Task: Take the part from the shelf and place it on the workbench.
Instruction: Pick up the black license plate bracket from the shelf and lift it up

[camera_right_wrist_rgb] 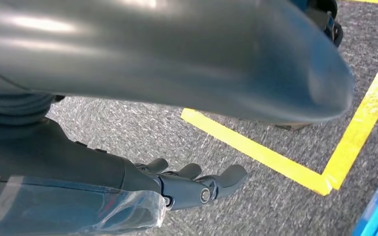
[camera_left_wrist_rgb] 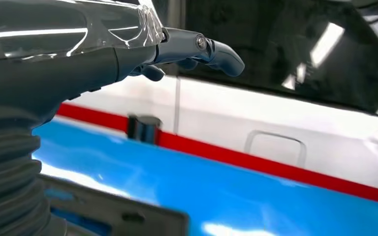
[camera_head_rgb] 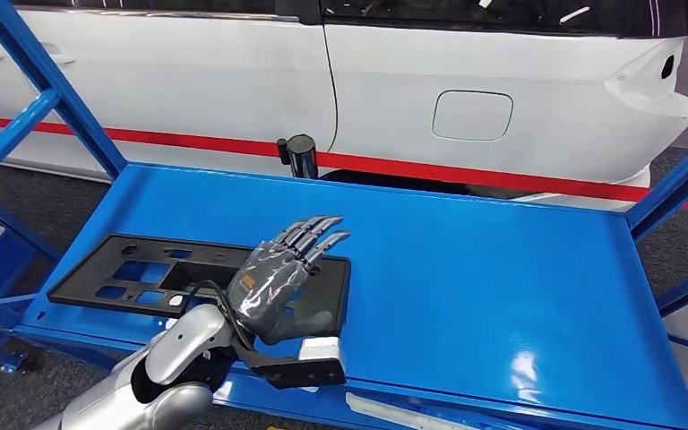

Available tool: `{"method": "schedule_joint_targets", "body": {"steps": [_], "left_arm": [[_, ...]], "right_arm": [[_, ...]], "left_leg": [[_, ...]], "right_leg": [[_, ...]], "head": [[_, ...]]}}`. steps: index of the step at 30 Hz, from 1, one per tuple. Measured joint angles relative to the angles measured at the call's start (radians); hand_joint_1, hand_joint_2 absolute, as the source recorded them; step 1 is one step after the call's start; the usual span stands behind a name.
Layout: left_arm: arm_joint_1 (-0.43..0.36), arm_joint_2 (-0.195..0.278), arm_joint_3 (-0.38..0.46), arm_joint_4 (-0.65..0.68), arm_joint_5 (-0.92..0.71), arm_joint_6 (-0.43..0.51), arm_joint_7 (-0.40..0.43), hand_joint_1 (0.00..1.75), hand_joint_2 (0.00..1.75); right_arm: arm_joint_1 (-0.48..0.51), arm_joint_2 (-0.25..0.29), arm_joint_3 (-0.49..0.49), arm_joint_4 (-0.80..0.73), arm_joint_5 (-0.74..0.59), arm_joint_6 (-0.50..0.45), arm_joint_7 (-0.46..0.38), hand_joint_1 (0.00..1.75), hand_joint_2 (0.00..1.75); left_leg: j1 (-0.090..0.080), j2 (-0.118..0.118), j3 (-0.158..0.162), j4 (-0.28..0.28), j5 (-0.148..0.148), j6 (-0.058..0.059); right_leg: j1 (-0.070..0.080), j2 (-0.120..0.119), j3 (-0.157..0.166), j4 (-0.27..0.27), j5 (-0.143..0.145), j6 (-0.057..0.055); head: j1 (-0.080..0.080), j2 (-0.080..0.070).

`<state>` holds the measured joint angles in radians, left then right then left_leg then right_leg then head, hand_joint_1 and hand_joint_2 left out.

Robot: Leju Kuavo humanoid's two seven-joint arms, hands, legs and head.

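Note:
A flat black plastic part [camera_head_rgb: 143,273] with several cut-outs lies on the left of the blue shelf [camera_head_rgb: 466,260]. My left hand [camera_head_rgb: 278,278] hovers just above the part's right end, fingers stretched forward and apart, holding nothing. In the left wrist view the fingers [camera_left_wrist_rgb: 211,49] point out over the shelf, and the part's edge [camera_left_wrist_rgb: 128,214] shows below. My right hand [camera_right_wrist_rgb: 187,187] hangs over the grey floor with its fingers loosely extended and nothing in them.
A white car body [camera_head_rgb: 394,81] with a red stripe stands close behind the shelf. A black cylinder [camera_head_rgb: 301,154] sits at the shelf's back edge. Blue frame struts [camera_head_rgb: 45,81] rise at the left and right. Yellow floor tape [camera_right_wrist_rgb: 275,157] marks the carpet.

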<state>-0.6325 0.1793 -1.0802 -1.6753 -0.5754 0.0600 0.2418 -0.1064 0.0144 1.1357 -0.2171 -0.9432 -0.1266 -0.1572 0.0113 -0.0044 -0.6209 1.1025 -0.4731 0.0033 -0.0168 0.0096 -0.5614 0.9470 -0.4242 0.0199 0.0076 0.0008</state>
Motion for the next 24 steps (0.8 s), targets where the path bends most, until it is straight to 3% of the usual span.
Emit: {"method": "schedule_joint_targets", "body": {"steps": [1,3,5,7,8,10,11,12,13,14,16,18,21,23,24], "left_arm": [[0.004,0.0,-0.002,-0.005,0.032,-0.004,-0.012,0.0,1.75],[0.015,0.0,-0.005,-0.011,0.081,-0.011,-0.028,0.0,1.75],[0.031,0.0,-0.008,-0.013,0.098,-0.014,-0.037,0.0,1.75],[0.04,0.001,-0.01,-0.013,0.101,-0.015,-0.041,0.0,1.75],[0.044,0.001,-0.012,-0.013,0.101,-0.016,-0.042,0.0,1.75],[0.056,0.001,-0.014,-0.013,0.101,-0.019,-0.043,0.0,1.75],[0.065,0.002,-0.015,-0.013,0.101,-0.02,-0.043,0.0,1.75],[0.074,0.004,-0.015,-0.013,0.1,-0.021,-0.043,0.0,1.75],[0.082,0.006,-0.016,-0.013,0.097,-0.021,-0.042,0.0,1.75],[0.089,0.007,-0.016,-0.013,0.091,-0.02,-0.04,0.0,1.75],[0.1,0.011,-0.015,-0.013,0.072,-0.018,-0.031,0.0,1.75],[0.111,0.018,-0.014,-0.013,0.052,-0.014,-0.021,0.0,1.75],[0.123,0.029,-0.01,-0.013,0.041,-0.011,-0.015,0.0,1.75],[0.128,0.036,-0.007,-0.013,0.041,-0.011,-0.013,0.0,1.75],[0.13,0.039,-0.005,-0.012,0.041,-0.011,-0.012,0.0,1.75]], "right_arm": [[-0.001,0.0,0.0,0.0,0.001,0.001,0.0,0.0,0.0],[-0.001,0.0,0.0,0.0,0.002,0.001,0.0,0.0,0.0],[-0.001,-0.001,0.0,0.0,0.003,0.001,0.0,0.0,0.0],[0.0,-0.001,0.0,0.0,0.003,0.002,0.0,0.0,0.0],[-0.001,-0.001,0.0,0.0,0.003,0.002,0.0,0.0,0.0],[0.0,-0.001,0.0,0.0,0.004,0.003,0.0,0.0,0.0],[0.001,-0.001,0.0,0.0,0.004,0.004,0.0,0.0,0.0],[0.002,-0.001,0.0,0.0,0.004,0.004,0.0,0.0,0.0],[0.002,-0.001,0.001,0.0,0.004,0.004,0.0,0.0,0.0],[0.002,-0.001,0.001,0.0,0.004,0.004,0.0,0.0,0.0],[0.001,-0.002,0.001,0.0,0.004,0.005,0.0,0.0,0.0],[-0.002,-0.004,0.001,0.0,0.007,0.005,-0.001,0.0,0.0],[-0.001,-0.005,0.001,0.0,0.009,0.005,-0.002,0.0,0.0],[-0.001,-0.005,0.002,0.0,0.009,0.005,-0.002,0.0,0.0],[-0.001,-0.006,0.002,0.0,0.01,0.005,-0.002,0.0,0.0]], "left_leg": [[0.0,-0.001,0.035,-0.074,0.029,0.001],[-0.002,-0.003,0.069,-0.149,0.05,0.01],[-0.006,-0.004,0.069,-0.151,0.052,0.024],[-0.006,-0.004,0.07,-0.153,0.055,0.037],[-0.006,-0.003,0.07,-0.154,0.057,0.043],[-0.009,-0.002,0.07,-0.154,0.057,0.05],[-0.012,-0.001,0.07,-0.154,0.056,0.051],[-0.014,-0.001,0.07,-0.154,0.056,0.052],[-0.017,-0.001,0.071,-0.154,0.056,0.052],[-0.019,-0.002,0.072,-0.154,0.056,0.053],[-0.022,-0.004,0.074,-0.154,0.054,0.052],[-0.025,-0.004,0.072,-0.152,0.053,0.05],[-0.025,-0.004,0.069,-0.148,0.049,0.04],[-0.023,-0.003,0.047,-0.096,0.014,0.027],[-0.019,-0.003,0.022,-0.04,-0.017,0.02]], "right_leg": [[0.001,0.001,0.0,0.001,-0.002,0.003],[0.005,0.003,-0.001,0.002,-0.002,0.011],[0.004,0.004,-0.002,0.002,-0.001,0.02],[0.001,0.002,-0.012,0.027,-0.022,0.027],[0.0,0.0,-0.03,0.07,-0.049,0.03],[0.0,-0.002,-0.092,0.21,-0.121,0.032],[0.001,-0.002,-0.123,0.278,-0.147,0.031],[0.002,-0.002,-0.14,0.315,-0.154,0.029],[0.003,-0.002,-0.137,0.309,-0.14,0.026],[0.005,-0.002,-0.115,0.263,-0.11,0.02],[0.013,-0.003,-0.038,0.111,-0.044,0.006],[0.019,-0.005,0.005,0.02,-0.018,0.0],[0.019,-0.008,0.008,0.006,-0.015,-0.004],[0.012,-0.009,0.01,0.002,-0.011,-0.011],[0.011,-0.01,0.01,0.001,-0.011,-0.012]], "head": [[0.0,0.0],[0.001,0.0],[0.001,0.0],[0.002,0.0],[0.002,0.0],[0.003,0.0],[0.003,0.0],[0.003,0.0],[0.003,0.0],[0.003,0.0],[0.004,0.0],[0.003,0.0],[0.004,0.0],[0.002,0.0],[0.001,0.0]]}}
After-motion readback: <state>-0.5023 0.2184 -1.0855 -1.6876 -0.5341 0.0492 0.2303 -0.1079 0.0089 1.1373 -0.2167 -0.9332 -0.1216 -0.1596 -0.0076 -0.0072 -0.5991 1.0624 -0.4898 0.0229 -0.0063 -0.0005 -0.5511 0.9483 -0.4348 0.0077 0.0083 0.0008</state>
